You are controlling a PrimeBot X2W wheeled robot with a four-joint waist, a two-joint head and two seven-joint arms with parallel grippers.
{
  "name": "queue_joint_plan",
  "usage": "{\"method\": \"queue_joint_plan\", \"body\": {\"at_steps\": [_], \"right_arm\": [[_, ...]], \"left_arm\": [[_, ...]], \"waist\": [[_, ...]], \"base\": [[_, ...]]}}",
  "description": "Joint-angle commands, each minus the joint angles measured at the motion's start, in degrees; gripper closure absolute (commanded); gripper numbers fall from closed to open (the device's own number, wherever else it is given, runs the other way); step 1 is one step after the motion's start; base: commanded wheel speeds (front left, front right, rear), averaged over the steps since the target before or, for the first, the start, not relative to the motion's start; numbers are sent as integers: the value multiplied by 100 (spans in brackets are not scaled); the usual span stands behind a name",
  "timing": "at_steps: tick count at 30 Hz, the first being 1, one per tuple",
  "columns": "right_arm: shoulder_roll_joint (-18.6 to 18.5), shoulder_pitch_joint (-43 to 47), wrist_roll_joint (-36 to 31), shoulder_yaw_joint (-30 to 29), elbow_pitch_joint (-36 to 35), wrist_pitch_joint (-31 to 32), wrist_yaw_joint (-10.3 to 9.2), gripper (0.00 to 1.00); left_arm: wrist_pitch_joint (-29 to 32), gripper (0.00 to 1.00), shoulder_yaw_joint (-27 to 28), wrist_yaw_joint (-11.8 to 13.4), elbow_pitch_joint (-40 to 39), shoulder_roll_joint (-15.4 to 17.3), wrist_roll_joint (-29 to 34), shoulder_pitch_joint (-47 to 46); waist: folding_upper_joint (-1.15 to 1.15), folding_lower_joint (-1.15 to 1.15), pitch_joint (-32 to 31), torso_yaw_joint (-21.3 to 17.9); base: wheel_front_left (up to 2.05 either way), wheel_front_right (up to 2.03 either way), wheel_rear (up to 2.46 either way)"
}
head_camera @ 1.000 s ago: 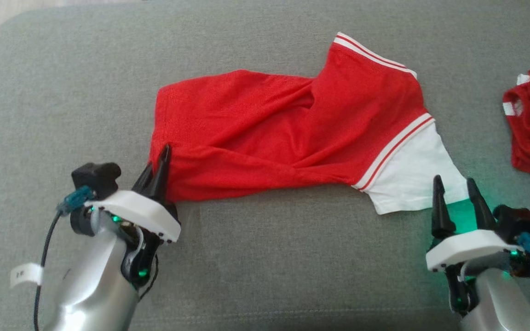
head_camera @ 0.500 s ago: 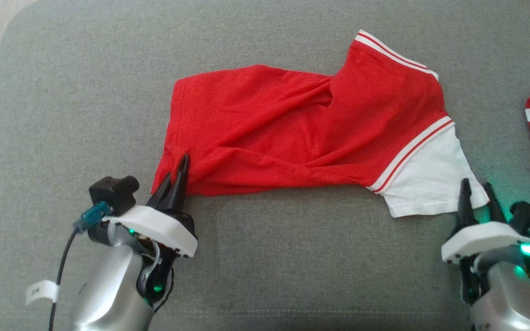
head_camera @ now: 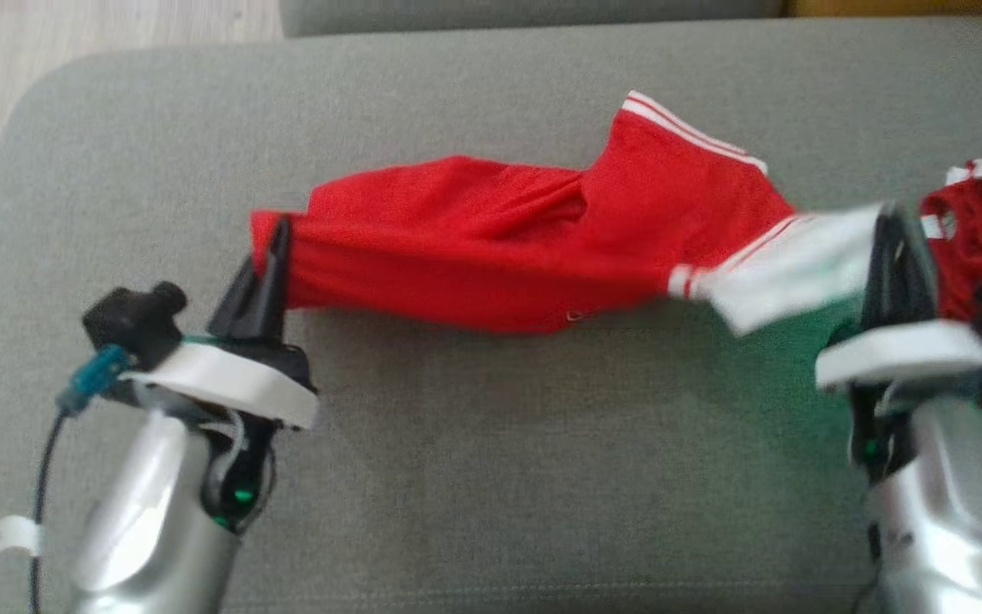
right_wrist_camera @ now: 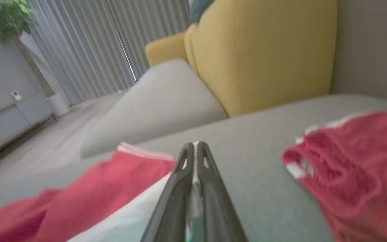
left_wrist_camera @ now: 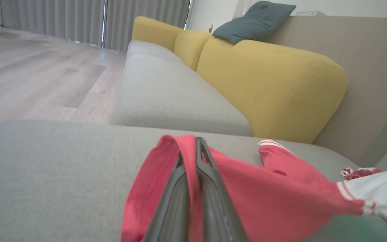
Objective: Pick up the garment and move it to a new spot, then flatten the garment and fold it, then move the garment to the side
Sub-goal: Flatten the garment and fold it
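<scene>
We note the right hand (head_camera: 896,247), open a second ago, now clenched on the white sleeve (head_camera: 789,264) of the red knit garment (head_camera: 499,256). The left hand (head_camera: 274,256) grips its hem. Stretched between them, the garment seems, through blur, to lift off the grey upholstered seat (head_camera: 491,477), so relocation may begin.

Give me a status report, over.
Left hand shut on red corner. Right hand shut on white end. Garment stretched between both. Second red garment close beside right hand.

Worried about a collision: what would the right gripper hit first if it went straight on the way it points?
Probably the yellow backrest, past bare grey cushion; the other garment lies off to its right. Depth is unclear.
</scene>
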Motion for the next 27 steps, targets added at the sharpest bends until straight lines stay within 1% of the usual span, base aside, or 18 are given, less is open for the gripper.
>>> {"method": "queue_joint_plan", "body": {"at_steps": [1, 5, 10, 13, 16, 19, 22, 23, 27], "right_arm": [[-12, -453, 99, 159, -527, -38, 37, 100], [-112, -951, 382, 225, -1333, 106, 37, 100], [-393, -1675, 597, 315, -2529, 634, 37, 100], [-550, -2185, 639, 324, -3083, 1053, 37, 100], [-675, -2686, 606, 250, -3363, 1428, 37, 100], [-746, -3137, 496, 171, -3283, 1661, 37, 100], [-777, -3546, 307, 79, -2849, 1676, 37, 100], [-777, -3546, 307, 79, -2849, 1676, 37, 100], [-787, -4168, -88, -26, -1984, 1349, 37, 100]], "left_arm": [[-70, 100, 293, -34, -282, 279, 78, -349], [-70, 100, 414, -34, -447, 586, 128, -761], [-33, 100, 568, -34, -672, 977, 61, -1427], [126, 100, 700, 3, -904, 1202, 95, -1891], [371, 100, 778, 28, -1059, 1346, 83, -2390], [686, 100, 667, 22, -1006, 1463, 171, -2831], [862, 100, 507, 12, -793, 1442, 199, -3235], [862, 100, 507, 12, -793, 1442, 199, -3235], [858, 100, 291, 8, -189, 1324, 304, -3839]], "waist": [[0, 0, -175, -85], [0, 0, -364, -176], [0, 0, -474, -241], [0, 0, -389, -241], [0, 0, -181, -169], [0, 0, 141, -96], [0, 0, 503, -17], [0, 0, 503, -17], [0, 0, 947, 55]], "base": [[0, 0, 0], [0, 0, 0], [0, 0, 0], [0, 0, 0], [0, 0, 0], [0, 0, 0], [0, 0, 0], [0, 0, 0], [0, 0, 0]]}}
